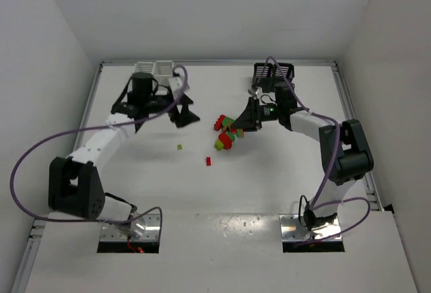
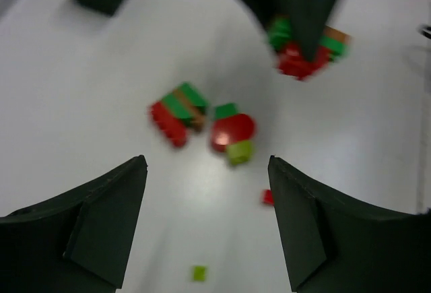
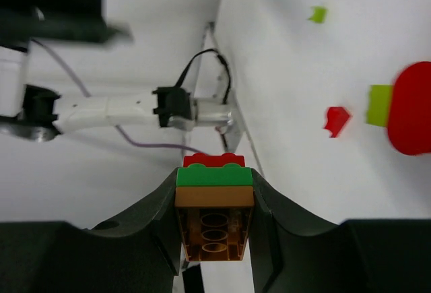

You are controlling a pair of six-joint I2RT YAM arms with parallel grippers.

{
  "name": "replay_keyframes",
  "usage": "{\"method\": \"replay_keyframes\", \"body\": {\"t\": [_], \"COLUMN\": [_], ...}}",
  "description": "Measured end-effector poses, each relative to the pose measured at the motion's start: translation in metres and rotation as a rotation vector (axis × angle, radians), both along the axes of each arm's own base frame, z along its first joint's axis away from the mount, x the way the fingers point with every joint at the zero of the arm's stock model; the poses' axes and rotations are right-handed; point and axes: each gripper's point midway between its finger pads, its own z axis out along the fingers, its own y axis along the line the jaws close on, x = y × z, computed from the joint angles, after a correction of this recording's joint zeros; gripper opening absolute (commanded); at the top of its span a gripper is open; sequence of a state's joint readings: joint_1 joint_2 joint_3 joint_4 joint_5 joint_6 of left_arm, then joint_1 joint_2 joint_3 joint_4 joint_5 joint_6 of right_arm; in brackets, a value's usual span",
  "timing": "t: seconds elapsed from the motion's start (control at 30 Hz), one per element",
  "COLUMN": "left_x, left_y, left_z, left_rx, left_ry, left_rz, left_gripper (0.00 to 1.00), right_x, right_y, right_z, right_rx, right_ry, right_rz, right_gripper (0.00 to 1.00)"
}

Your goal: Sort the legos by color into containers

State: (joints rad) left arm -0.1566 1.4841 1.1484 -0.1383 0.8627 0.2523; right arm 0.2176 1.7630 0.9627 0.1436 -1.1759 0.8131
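Two claws flank the pile (image 1: 225,133) on the tabletop (image 1: 269,185). The right claw (image 3: 214,195) is clamped on a stack (image 3: 214,205) of red, green and brown layers. The stack's long axis runs out along the fingers, red end farthest from the wrist. Seen from above, this claw hangs at the pile's right edge, with the black bins (image 1: 275,72) near it toward the far edge. The white bins (image 1: 155,69) sit well apart from it, on the left arm's side.

The left claw (image 1: 183,114) hangs near the white bins with jaws apart and nothing between them; the pile lies to its right. A yellow-green single (image 1: 179,147) and a red single (image 1: 208,161) lie closer to this arm.

The right arm looks better placed for the black bins. The stack is mixed in colour, so it may need splitting first.
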Motion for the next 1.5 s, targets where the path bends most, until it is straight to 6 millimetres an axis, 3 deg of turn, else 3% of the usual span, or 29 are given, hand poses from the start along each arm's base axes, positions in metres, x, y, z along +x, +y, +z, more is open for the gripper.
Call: {"method": "replay_keyframes", "body": {"t": [0.07, 0.13, 0.27, 0.4, 0.67, 1.23, 1.5], "left_x": [-0.052, -0.087, -0.114, -0.127, -0.134, -0.123, -0.123], "left_y": [-0.028, -0.048, -0.055, -0.065, -0.092, -0.118, -0.121], "left_z": [-0.008, -0.018, -0.045, -0.048, -0.04, -0.042, -0.041], "left_rx": [0.012, 0.021, 0.05, 0.063, 0.072, 0.055, 0.049], "left_ry": [-0.007, -0.007, 0.039, 0.037, 0.01, 0.049, 0.068], "left_rz": [-0.155, -0.283, -0.373, -0.422, -0.443, -0.384, -0.373], "left_gripper": [0.79, 0.8, 0.82, 0.82, 0.75, 0.71, 0.61], "right_x": [-0.008, -0.016, -0.032, -0.044, -0.046, -0.04, -0.04], "right_y": [0.006, 0.011, 0.017, 0.023, 0.035, 0.041, 0.042], "right_z": [0.01, 0.019, 0.028, 0.033, 0.026, 0.02, 0.02], "right_rx": [0.047, 0.084, 0.127, 0.148, 0.146, 0.116, 0.115], "right_ry": [0.002, -0.003, 0.004, 0.016, 0.06, 0.133, 0.138], "right_rz": [0.051, 0.1, 0.186, 0.252, 0.294, 0.259, 0.256], "right_gripper": [0.0, 0.0, 0.0, 0.0, 0.0, 0.0, 0.0]}}
